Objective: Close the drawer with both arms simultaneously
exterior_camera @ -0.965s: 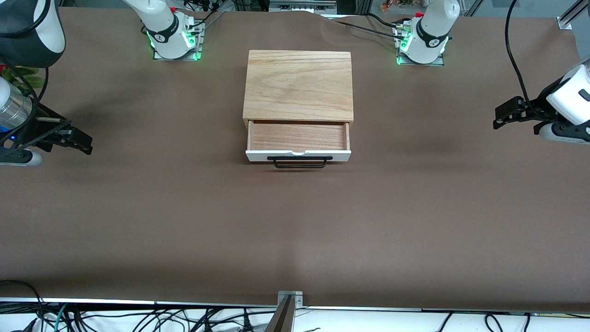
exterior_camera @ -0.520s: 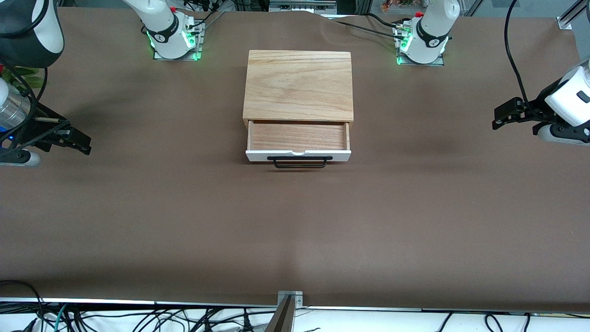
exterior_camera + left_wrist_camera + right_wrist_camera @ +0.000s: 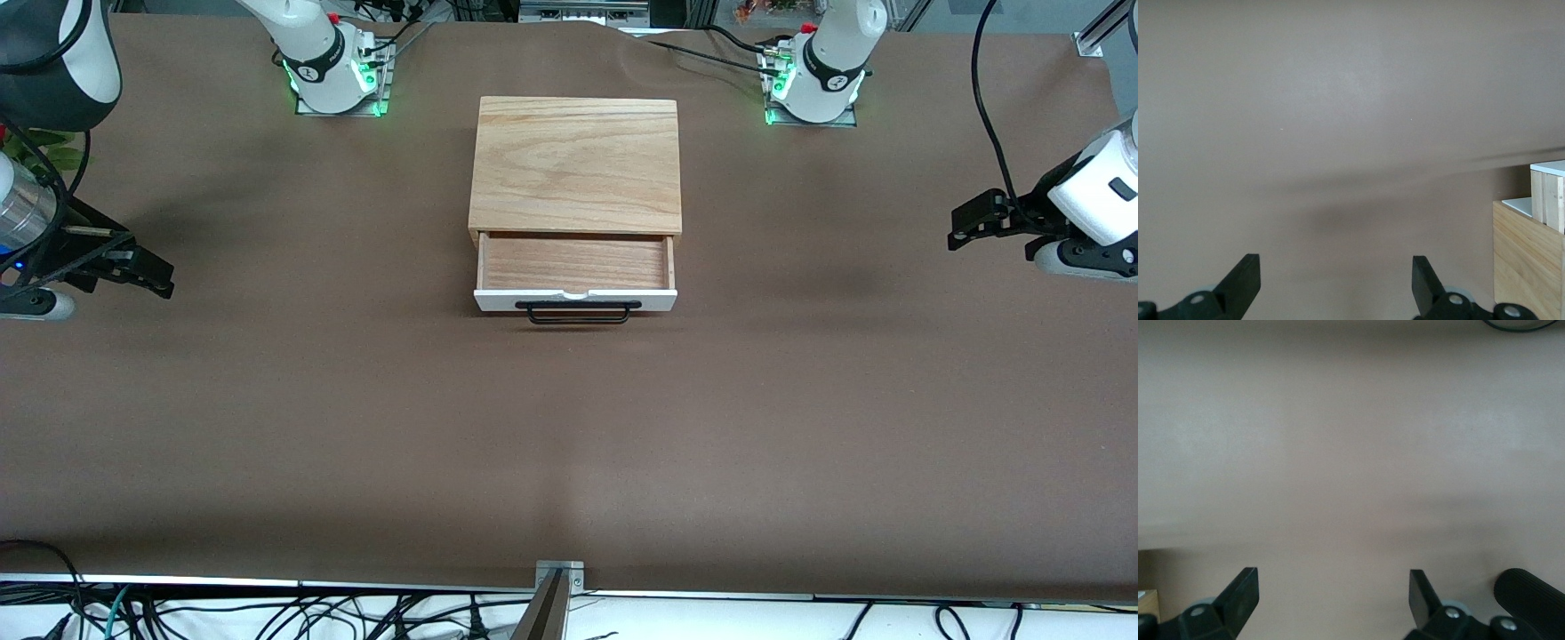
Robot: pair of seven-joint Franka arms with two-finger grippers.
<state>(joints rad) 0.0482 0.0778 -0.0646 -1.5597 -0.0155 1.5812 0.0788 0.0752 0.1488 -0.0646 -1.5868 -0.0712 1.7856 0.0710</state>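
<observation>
The drawer (image 3: pixel 575 300) stands pulled open out of the wooden box (image 3: pixel 576 164) at the table's middle, with its white front, black bar handle (image 3: pixel 578 313) and bare wood inside (image 3: pixel 573 262). My left gripper (image 3: pixel 965 227) hovers open and empty over the table at the left arm's end, apart from the drawer. Its wrist view shows the spread fingertips (image 3: pixel 1245 277) and a corner of the drawer (image 3: pixel 1547 193). My right gripper (image 3: pixel 151 271) hovers open and empty at the right arm's end. Its wrist view shows its spread fingertips (image 3: pixel 1241 590) over bare table.
The brown table cover (image 3: pixel 569 444) stretches wide on all sides of the box. The arm bases (image 3: pixel 333 76) (image 3: pixel 813 80) stand on either side of the box's rear. Cables (image 3: pixel 267 613) lie along the table's front edge.
Both grippers have drifted very slightly. The drawer has not moved and stays open.
</observation>
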